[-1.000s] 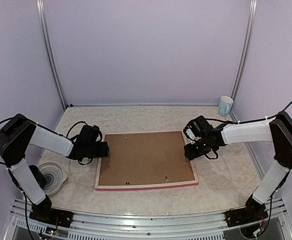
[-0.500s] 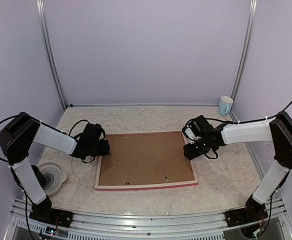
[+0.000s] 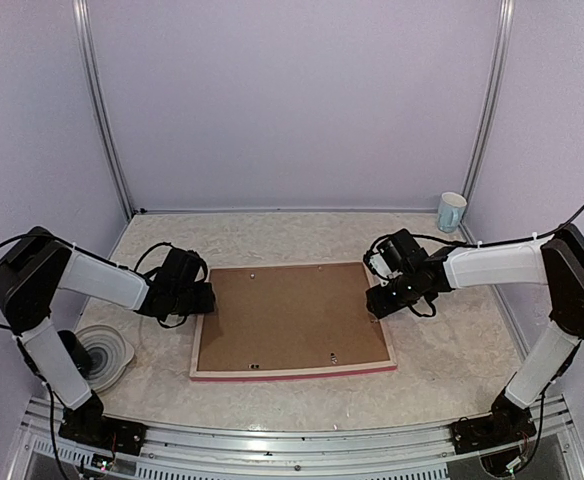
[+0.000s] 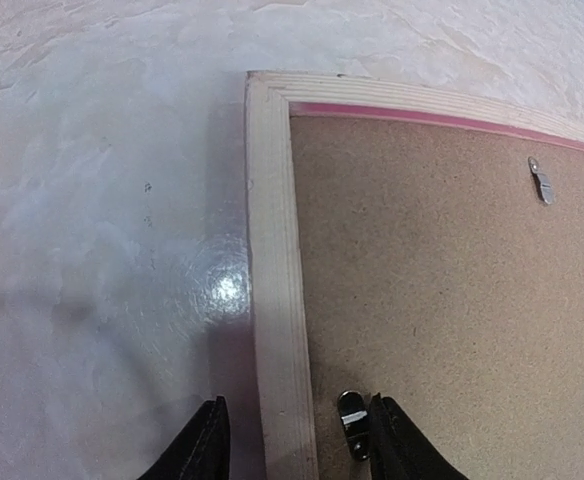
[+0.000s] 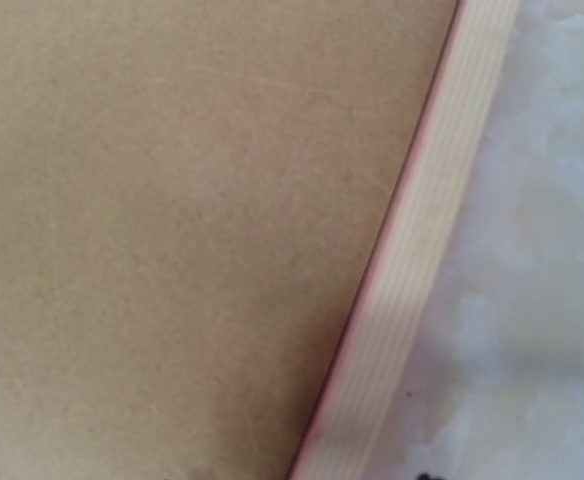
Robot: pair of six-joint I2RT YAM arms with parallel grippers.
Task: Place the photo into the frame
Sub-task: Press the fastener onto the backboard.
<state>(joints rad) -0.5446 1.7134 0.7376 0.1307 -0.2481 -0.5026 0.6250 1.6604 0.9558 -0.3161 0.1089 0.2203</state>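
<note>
Pale blue cup (image 3: 451,212) upright at table's (image 3: 302,235) far right corner; ringed dish (image 3: 107,357) near left edge.

Frame (image 4: 272,300) back was pale bare wood, finely ribbed lengthwise, with a pink-red painted inner lip. Backing board (image 4: 442,280) was brown, matt, speckled fibreboard. Turn clip (image 4: 352,422) was bright metal. Table (image 4: 102,250) was marbled, smooth and glossy, showing glare.

The left arm (image 3: 100,280) and the right arm (image 3: 492,265) are bent at the elbow and reached inward, with the wrists held low. The left gripper (image 4: 297,440) is seen with its fingertips (image 4: 208,445) apart; the right gripper (image 3: 376,303) is part open
</note>
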